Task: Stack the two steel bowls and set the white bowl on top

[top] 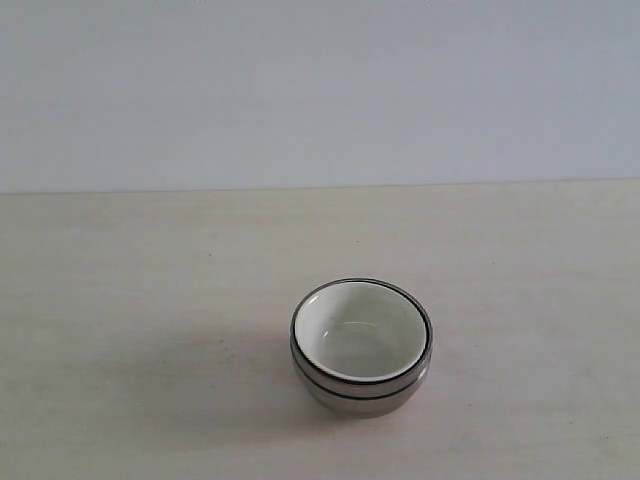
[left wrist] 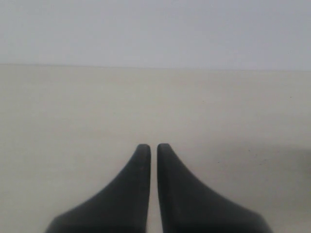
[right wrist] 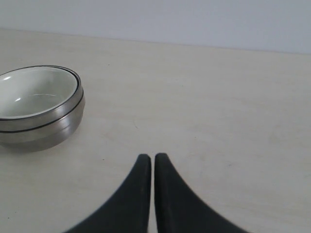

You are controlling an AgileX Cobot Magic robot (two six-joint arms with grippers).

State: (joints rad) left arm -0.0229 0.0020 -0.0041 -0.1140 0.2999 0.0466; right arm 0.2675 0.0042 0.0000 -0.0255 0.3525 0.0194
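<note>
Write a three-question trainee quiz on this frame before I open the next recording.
1. True or false: the small cream-white glossy round bowl sits nested on top of the two shiny round steel bowls, themselves stacked.
2. Which wrist view shows that stack? A) left B) right C) both
3. Fill in: the left gripper and the right gripper each hold ____.
Key: 1 true; 2 B; 3 nothing.

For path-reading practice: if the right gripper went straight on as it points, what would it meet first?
Probably nothing near: ahead of the right gripper lies only bare table, then the wall. The steel bowls stand off that line.
</note>
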